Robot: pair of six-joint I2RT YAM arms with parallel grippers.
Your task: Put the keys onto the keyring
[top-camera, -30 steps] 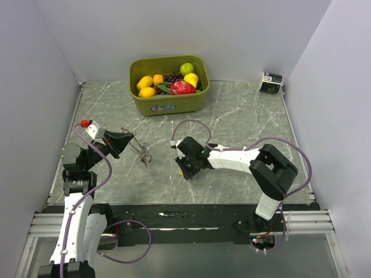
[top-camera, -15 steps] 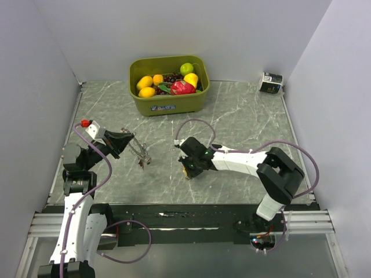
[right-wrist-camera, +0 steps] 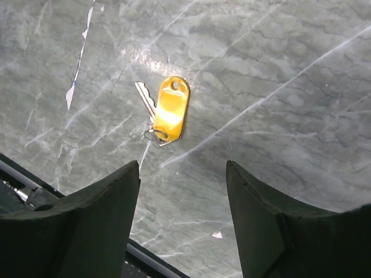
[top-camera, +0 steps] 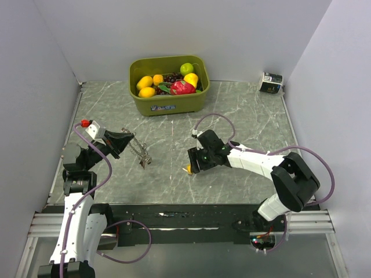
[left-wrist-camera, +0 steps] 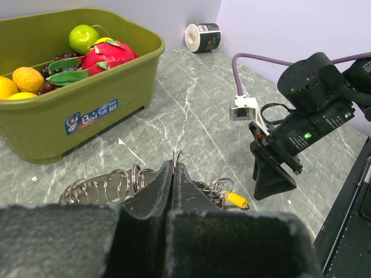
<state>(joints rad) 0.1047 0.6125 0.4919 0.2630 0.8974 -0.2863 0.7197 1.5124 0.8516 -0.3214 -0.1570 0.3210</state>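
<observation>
1. We are finding the left gripper [left-wrist-camera: 174,169] clenched, its two dark fingers pressed together on a wire loop of the keyring [left-wrist-camera: 113,184].
2. We are seeing the keyring as a bunch of linked metal rings trailing from those fingers toward the middle of the table [top-camera: 243,116]. We cannot tell whether its low end is touching the marble surface.
3. We are finding the right gripper [right-wrist-camera: 182,168] released. Its fingers [right-wrist-camera: 98,220] are standing wide apart, pointing down at the table and gripping nothing.
4. We are locating one yellow key [right-wrist-camera: 170,110] lying flat on the table, just ahead of the gap between the right fingers and apart from both. Its metal blade is lying alongside the plastic head, and a small wire loop is sitting at the head's near end.
5. In the top view, the yellow key is lying at the tip of the right gripper and well apart from the keyring.
6. We are making out no keys of other colours on the keyring; the rings are too small and tangled to tell.
7. We are noting a green tub [top-camera: 168,101] holding fruit [top-camera: 182,87] at the far side of the table.
</observation>
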